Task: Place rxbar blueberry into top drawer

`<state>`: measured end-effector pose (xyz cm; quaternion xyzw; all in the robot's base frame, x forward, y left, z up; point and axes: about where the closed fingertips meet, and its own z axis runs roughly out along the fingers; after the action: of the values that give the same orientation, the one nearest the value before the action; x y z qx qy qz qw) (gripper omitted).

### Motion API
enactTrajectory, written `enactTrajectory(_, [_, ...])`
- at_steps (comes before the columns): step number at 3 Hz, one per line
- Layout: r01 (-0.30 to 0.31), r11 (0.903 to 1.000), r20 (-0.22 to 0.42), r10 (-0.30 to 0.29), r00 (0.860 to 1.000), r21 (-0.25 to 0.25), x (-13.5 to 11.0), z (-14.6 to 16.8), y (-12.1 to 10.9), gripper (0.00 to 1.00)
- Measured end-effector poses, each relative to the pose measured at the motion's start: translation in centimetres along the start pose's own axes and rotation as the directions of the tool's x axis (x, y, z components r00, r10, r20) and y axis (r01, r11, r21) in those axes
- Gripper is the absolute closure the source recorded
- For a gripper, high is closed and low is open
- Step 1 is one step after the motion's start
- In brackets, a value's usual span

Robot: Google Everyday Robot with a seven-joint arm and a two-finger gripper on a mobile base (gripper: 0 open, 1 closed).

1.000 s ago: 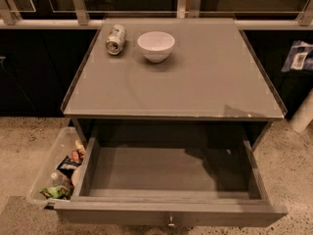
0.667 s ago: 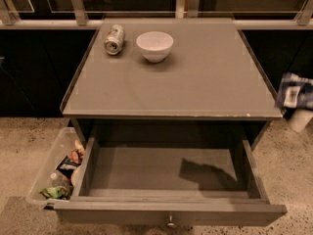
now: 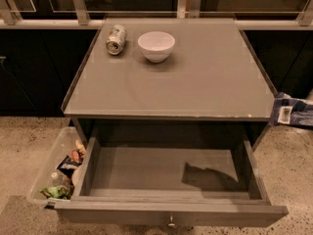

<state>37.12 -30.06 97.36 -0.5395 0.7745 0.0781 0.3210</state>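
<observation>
Starting at the gripper (image 3: 306,109): it sits at the far right margin of the camera view, outboard of the table's front right corner, and is mostly out of frame beyond the rxbar blueberry (image 3: 288,112). Whether it is clamped on the bar cannot be told, though the bar hangs in the air above the floor, which suggests it is being carried. The bar lies beside the right edge of the table top (image 3: 205,87), well apart from the top drawer (image 3: 156,173). The drawer stands pulled fully out below the front edge, with its grey bottom bare apart from a shadow toward its right side. Judgement: the carry step is in hand, and the placing is not yet done. The next move calls for travel leftward and down over the drawer's right wall, then a release low above the bottom. The table's front lip overhangs the drawer's rear and may obstruct a steep approach. A soda can (image 3: 116,39) and a white bowl (image 3: 156,45) stand at the back left corner, out of the path. A clear bin (image 3: 45,173) of snacks touches the drawer's left wall.
</observation>
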Motion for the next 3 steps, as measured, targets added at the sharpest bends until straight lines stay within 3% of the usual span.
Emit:
enactTrajectory(1, [-0.005, 0.9998, 0.011, 0.006, 1.000, -0.017, 0.3, 2.4, -0.2, 1.00])
enactTrajectory(2, [0.026, 0.9932, 0.075, -0.018, 0.997, -0.114, 0.0, 9.6, -0.1, 1.00])
enactTrajectory(3, [0.042, 0.9670, 0.139, -0.007, 0.990, -0.251, 0.6, 16.5, 1.3, 1.00])
